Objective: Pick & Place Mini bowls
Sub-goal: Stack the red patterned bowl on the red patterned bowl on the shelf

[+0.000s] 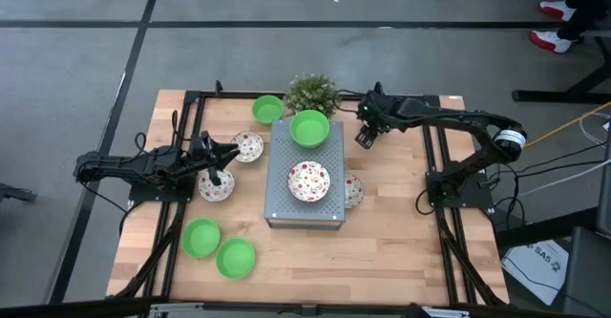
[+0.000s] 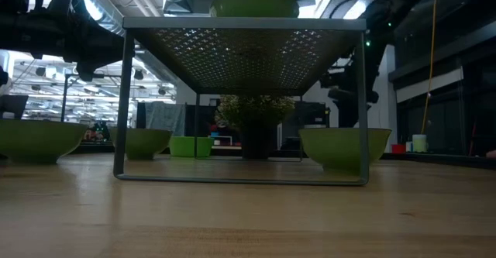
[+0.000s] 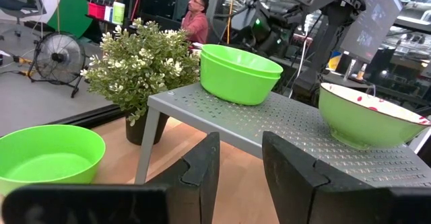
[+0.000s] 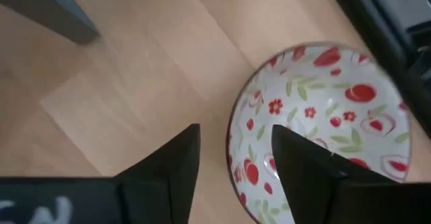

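Left gripper (image 1: 232,154) raised over the bench (image 1: 391,251), fingers parted, holding nothing, between two patterned bowls (image 1: 248,146). Grey rack (image 1: 277,208) mid-bench carries a green bowl (image 1: 309,128) and a patterned bowl (image 1: 308,182). Right gripper (image 1: 365,137) spread, empty, just right of the rack.

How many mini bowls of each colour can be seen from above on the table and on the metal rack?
Plain green bowls: 4 (first, on the rack)
White patterned bowls: 4 (first, on the rack)
Total: 8
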